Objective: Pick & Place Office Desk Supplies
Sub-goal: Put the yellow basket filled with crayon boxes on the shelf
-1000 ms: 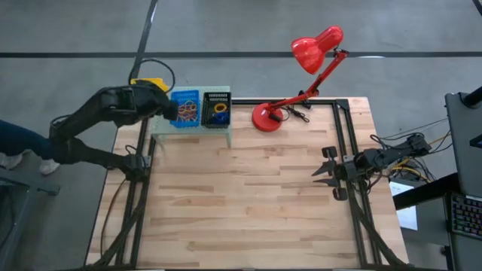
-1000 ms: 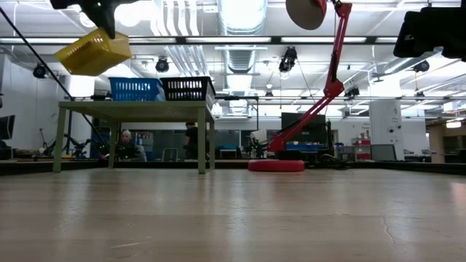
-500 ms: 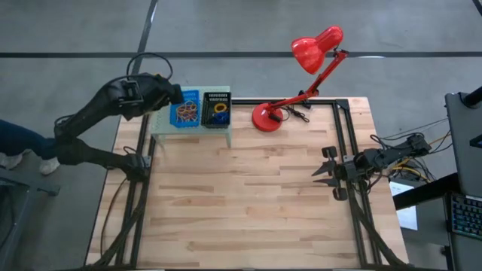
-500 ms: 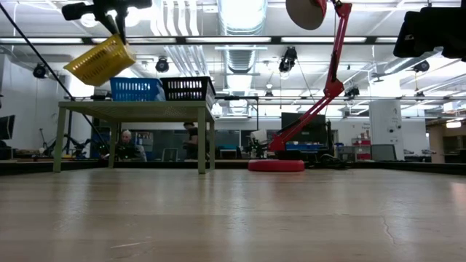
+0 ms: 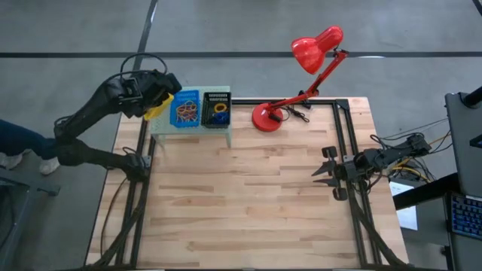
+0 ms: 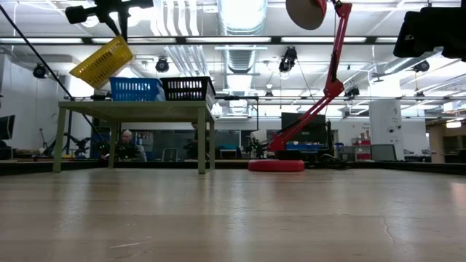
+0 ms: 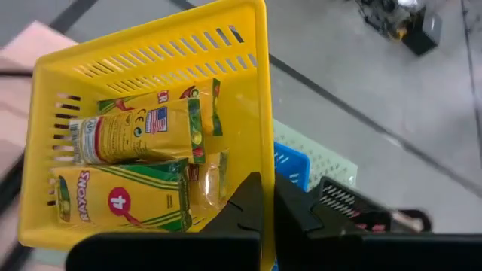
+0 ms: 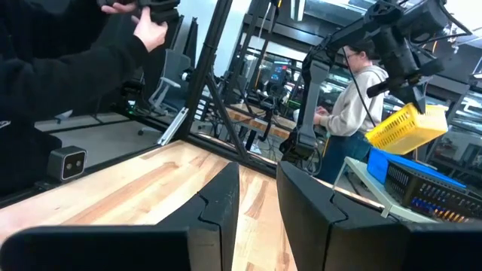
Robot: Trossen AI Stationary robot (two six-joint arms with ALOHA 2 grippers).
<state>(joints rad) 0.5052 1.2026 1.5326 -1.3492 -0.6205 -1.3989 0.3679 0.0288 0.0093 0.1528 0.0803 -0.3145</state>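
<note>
A yellow slotted basket (image 7: 151,113) is hanging tilted at the table's eleven o'clock corner, carrying yellow crayon packets (image 7: 124,169); rubber bands are lying in the blue basket (image 5: 185,110) beside it.

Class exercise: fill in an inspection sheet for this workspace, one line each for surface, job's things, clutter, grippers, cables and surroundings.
Surface: wooden table, mostly bare.
Job's things: yellow basket with crayon packets, tilted in the air; blue basket and black basket on the green shelf.
Clutter: red lamp.
Grippers: left gripper shut on the yellow basket's rim; right gripper open, idle.
Cables: bundle by the right arm.
Surroundings: people beyond the table.
</note>
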